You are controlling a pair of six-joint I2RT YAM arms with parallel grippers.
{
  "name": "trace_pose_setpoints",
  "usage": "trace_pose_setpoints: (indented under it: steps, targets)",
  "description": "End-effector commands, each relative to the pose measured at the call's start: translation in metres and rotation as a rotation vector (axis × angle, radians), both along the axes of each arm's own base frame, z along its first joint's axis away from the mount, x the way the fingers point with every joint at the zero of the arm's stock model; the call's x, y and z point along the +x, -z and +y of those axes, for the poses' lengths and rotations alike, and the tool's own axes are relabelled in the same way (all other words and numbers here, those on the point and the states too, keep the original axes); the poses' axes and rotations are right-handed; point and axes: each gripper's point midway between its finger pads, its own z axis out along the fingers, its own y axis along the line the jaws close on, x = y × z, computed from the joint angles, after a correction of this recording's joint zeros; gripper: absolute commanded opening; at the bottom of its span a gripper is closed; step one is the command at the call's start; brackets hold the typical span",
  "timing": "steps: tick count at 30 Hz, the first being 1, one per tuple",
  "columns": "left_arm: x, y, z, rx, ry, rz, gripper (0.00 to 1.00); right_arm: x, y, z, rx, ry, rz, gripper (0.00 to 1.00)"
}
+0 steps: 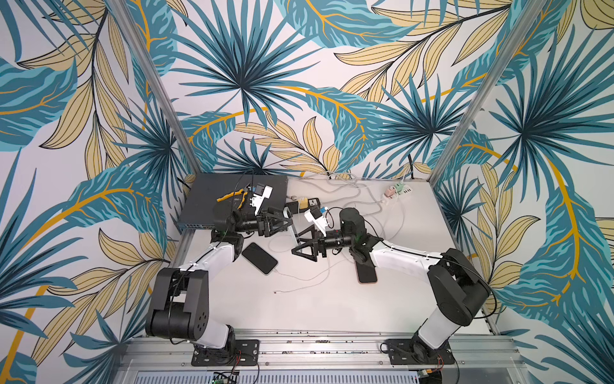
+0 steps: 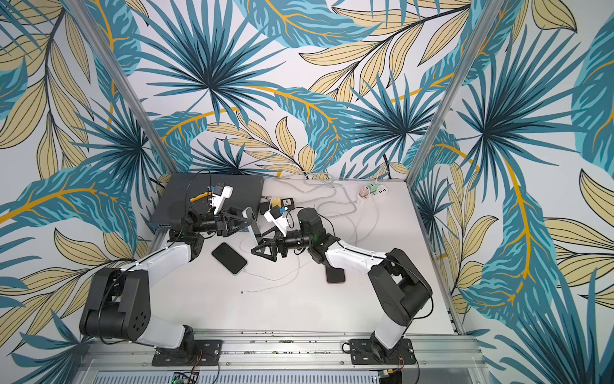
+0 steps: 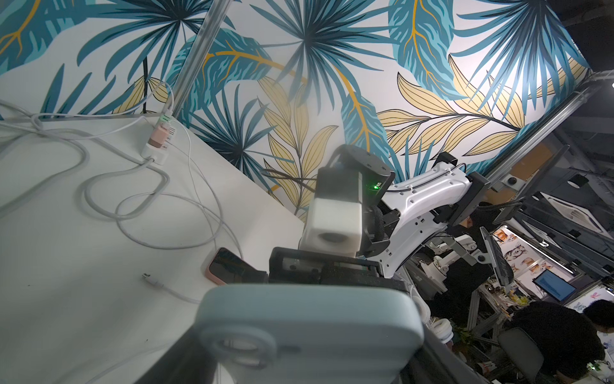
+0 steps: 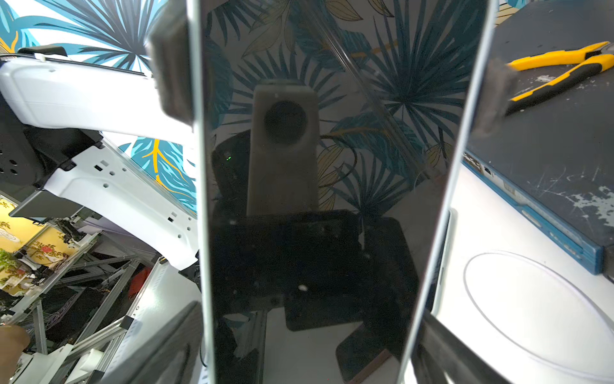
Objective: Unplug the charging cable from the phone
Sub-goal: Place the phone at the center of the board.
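A flat, pale-blue-cased phone (image 4: 332, 199) is braced upright, pinched by the left claw (image 4: 334, 79), with the right claw (image 4: 312, 311) spread astride it; a loose cable plug lies on the table.

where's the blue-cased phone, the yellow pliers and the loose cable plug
blue-cased phone (image 3: 309, 319), left wrist view, back of its case.
yellow pliers (image 4: 561, 55), right wrist view, on a yellow handle.
loose cable plug (image 3: 151, 280), left wrist view, the connector tip.
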Motion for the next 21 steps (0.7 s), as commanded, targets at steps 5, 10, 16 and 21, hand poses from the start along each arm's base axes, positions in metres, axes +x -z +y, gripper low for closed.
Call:
trace_pose_setpoints:
  steps: [5, 10, 16, 21]
  targets:
    - [-0.0046, -0.0067, 0.0019, -0.003, 0.002, -0.049, 0.41, -0.0007, -0.005, 0.0019, 0.03, -0.021, -0.016, 0.81]
    - [-0.0053, -0.0069, 0.002, -0.003, 0.005, -0.053, 0.41, -0.0015, -0.0033, 0.0004, 0.033, -0.019, -0.006, 0.72]
    - [-0.0054, -0.0062, 0.0023, -0.004, 0.002, -0.055, 0.83, -0.0018, -0.0034, -0.0025, 0.038, -0.011, -0.011, 0.62]
    - [-0.0054, -0.0068, 0.0025, -0.006, -0.004, -0.066, 1.0, -0.0026, -0.0028, -0.0034, 0.036, -0.009, -0.009, 0.57]
